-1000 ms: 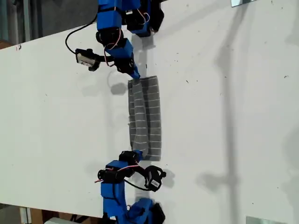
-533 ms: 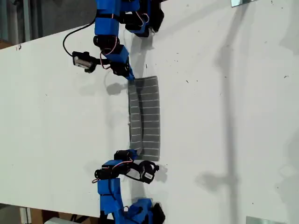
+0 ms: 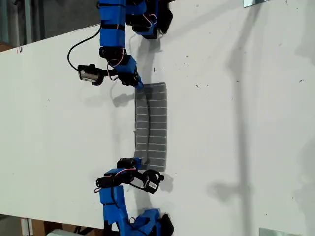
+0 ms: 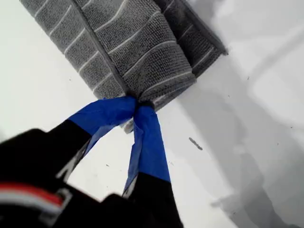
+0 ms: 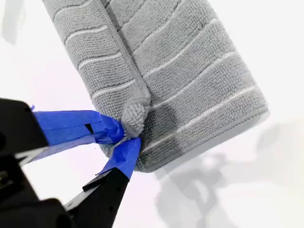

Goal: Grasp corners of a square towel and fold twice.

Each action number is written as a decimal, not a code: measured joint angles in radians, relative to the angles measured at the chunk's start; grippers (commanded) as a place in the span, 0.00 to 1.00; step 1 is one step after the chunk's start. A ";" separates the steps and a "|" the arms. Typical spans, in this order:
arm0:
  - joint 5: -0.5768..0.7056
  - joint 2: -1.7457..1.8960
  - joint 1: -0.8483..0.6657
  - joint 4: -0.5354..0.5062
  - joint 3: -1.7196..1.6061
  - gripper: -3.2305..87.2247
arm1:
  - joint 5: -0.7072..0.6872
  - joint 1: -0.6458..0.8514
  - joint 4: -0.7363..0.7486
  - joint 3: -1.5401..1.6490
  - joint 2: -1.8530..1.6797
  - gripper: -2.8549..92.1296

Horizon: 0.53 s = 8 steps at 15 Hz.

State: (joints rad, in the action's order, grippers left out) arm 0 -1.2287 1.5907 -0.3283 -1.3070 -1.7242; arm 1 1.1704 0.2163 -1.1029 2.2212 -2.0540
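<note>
the towel (image 3: 152, 125) is lying as a long narrow folded strip near the middle of the white table (image 3: 236, 123), running between the two arms in the exterior view. compared with a second ago it is looking straighter and flatter: the bowed, bulging upper layer is now settling onto the layers below, with its long edges lining up more closely. both ends have drifted slightly toward the exterior view's left as the arms have been drawing the cloth over. my first gripper (image 4: 135, 105) is pinching shut on one corner (image 4: 142, 95) of the strip, blue tips meeting with cloth bunched between them. my second gripper (image 5: 124, 137) is clamping closed on the other end, a nub of corner (image 5: 135, 113) sticking out past the tips. i am not able to say from the wrist views which arm in the exterior view is which. i am judging this fold as nearly laid down, so letting go cleanly is becoming the next concern.
</note>
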 measured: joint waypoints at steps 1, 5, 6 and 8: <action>0.000 0.000 0.017 -0.005 0.000 0.03 | 0.003 -0.021 -0.005 0.000 -0.005 0.03; -0.025 -0.003 0.101 -0.025 0.000 0.03 | 0.046 -0.115 -0.008 -0.002 -0.014 0.03; -0.025 -0.003 0.121 -0.041 0.006 0.03 | 0.052 -0.141 -0.015 -0.002 -0.014 0.03; -0.026 -0.003 0.147 -0.086 0.029 0.03 | 0.064 -0.192 -0.041 -0.002 -0.021 0.03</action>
State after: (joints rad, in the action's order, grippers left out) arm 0 -1.2548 1.5877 -0.1810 -1.3929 -1.6950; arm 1 1.2349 0.0245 -1.1443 2.2197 -2.0755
